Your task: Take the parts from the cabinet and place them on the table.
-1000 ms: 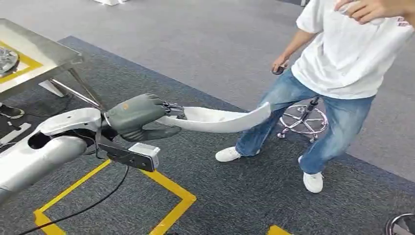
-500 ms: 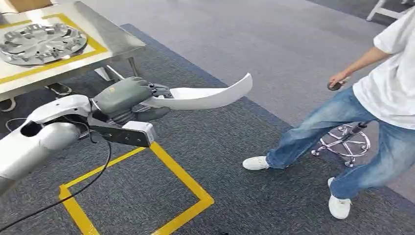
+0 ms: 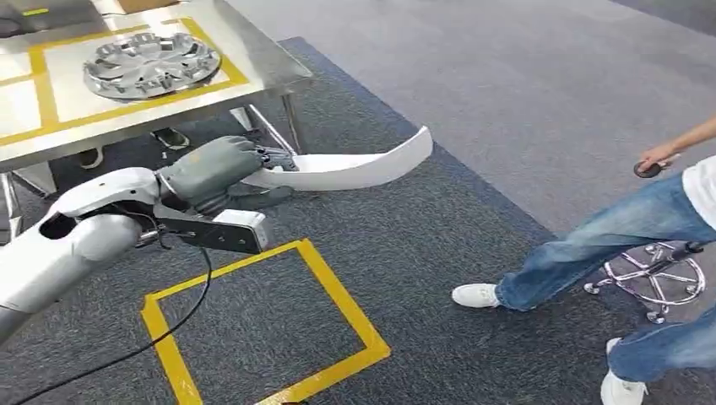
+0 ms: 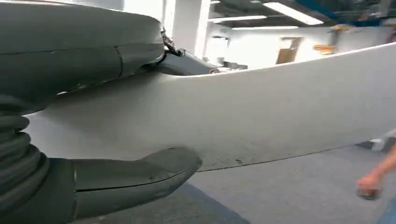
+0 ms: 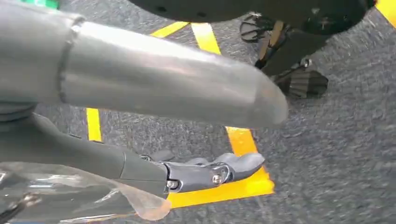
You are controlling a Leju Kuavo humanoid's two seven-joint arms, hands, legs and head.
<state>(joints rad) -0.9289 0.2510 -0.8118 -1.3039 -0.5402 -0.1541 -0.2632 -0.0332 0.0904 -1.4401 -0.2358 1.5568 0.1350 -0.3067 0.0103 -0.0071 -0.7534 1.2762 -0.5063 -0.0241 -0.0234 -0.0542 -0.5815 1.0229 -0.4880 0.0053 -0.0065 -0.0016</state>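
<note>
While the left hand (image 3: 218, 171) grips one end of the curved white part (image 3: 355, 167), the part juts out over the carpet just beside the steel table's (image 3: 262, 80) near corner. The right hand (image 5: 201, 170) hangs with fingers loosely extended, holding nothing. Judged step: carry-to-table; next move calls for lifting the part above the table edge, short of the hubcap (image 3: 152, 63).

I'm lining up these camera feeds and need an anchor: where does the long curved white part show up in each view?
Head view: the curved white part juts from the left hand, just off the steel table's corner, above the carpet.
Left wrist view: the part spans the picture, clamped between thumb and fingers.
Right wrist view: not in it.
Shared landmark: the left hand gripping the part's end.
</note>
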